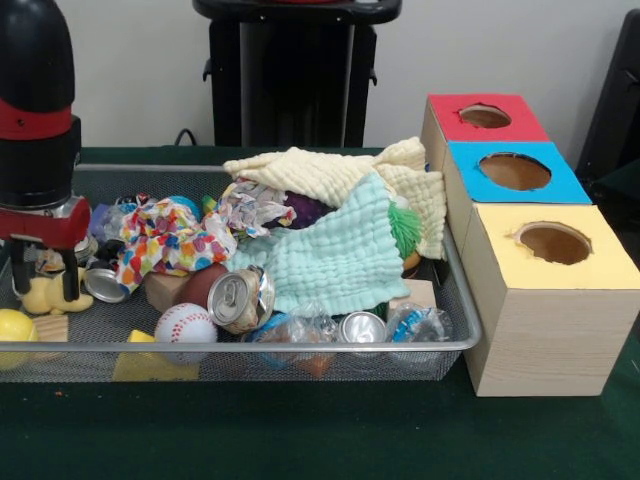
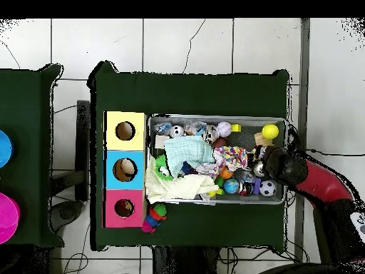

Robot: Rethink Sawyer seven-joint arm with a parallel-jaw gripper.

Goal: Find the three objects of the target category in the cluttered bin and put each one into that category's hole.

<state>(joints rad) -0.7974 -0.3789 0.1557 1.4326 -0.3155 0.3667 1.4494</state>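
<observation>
Three holes sit in the box row beside the bin [image 1: 300, 345]: the yellow box [image 1: 550, 300] nearest, then the blue box [image 1: 515, 172], then the red box [image 1: 483, 117] at the back; which category is the target I can't tell. Up front in the mesh bin there's a baseball [image 1: 185, 327], a crushed can [image 1: 240, 298], a second can [image 1: 362, 327] lying end-on and some crinkly plastic wrappers [image 1: 420, 322]; a yellow ball [image 1: 15, 330] sits at the near left corner. Behind that a mint cloth [image 1: 335, 255] and a cream cloth [image 1: 320, 172] cover the middle, with a spotted colourful cloth [image 1: 165, 240] to their left. The gripper [image 1: 45, 262] hangs low over the bin's left end above a yellow toy [image 1: 45, 295], claw fully open, gripping nothing.
</observation>
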